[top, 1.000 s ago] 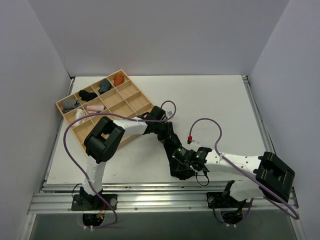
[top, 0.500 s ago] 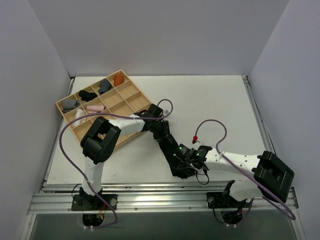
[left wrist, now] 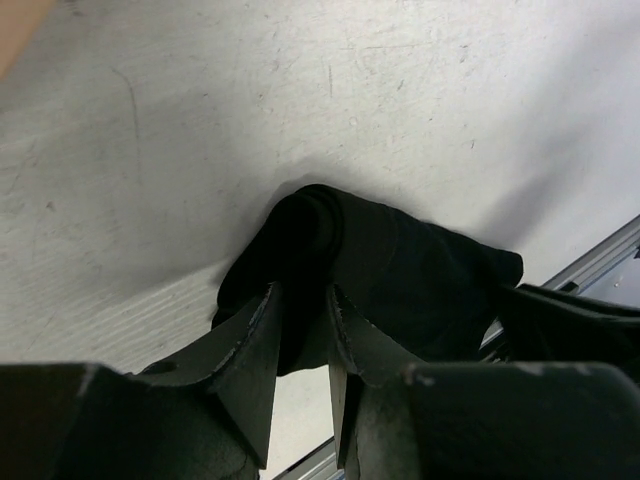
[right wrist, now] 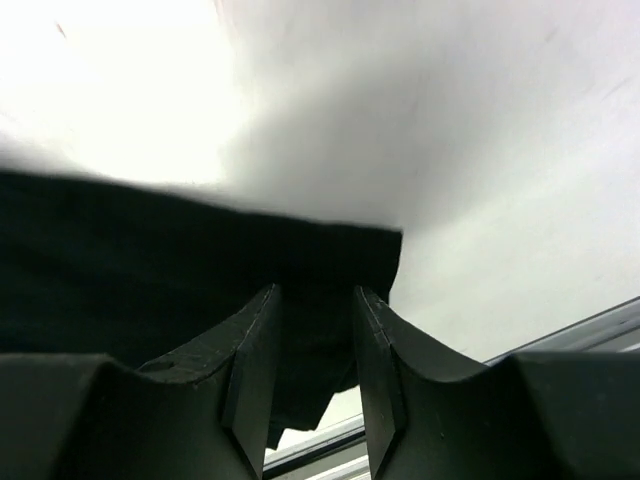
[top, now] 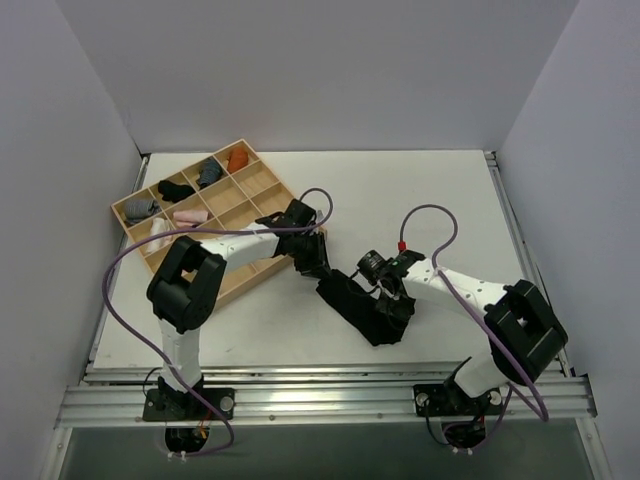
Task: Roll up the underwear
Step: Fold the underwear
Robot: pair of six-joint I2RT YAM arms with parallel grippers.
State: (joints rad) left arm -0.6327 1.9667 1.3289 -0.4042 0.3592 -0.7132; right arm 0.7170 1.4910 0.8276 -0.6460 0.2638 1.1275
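The underwear (left wrist: 400,270) lies with its rolled end just below the slightly open left gripper (left wrist: 303,292) and should be turned tightly; whether cloth is held by the right gripper (right wrist: 315,292), jaws slightly parted, cannot be told.

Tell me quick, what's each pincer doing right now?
Left pincer: slightly open just above the underwear.
Right pincer: jaws slightly apart at the underwear; grip cannot be told.

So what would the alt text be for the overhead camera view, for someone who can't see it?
Two robot arms reach over a white table, left gripper and right gripper both down at black underwear near the front edge. A wooden tray of small rolled bundles sits at the back left.
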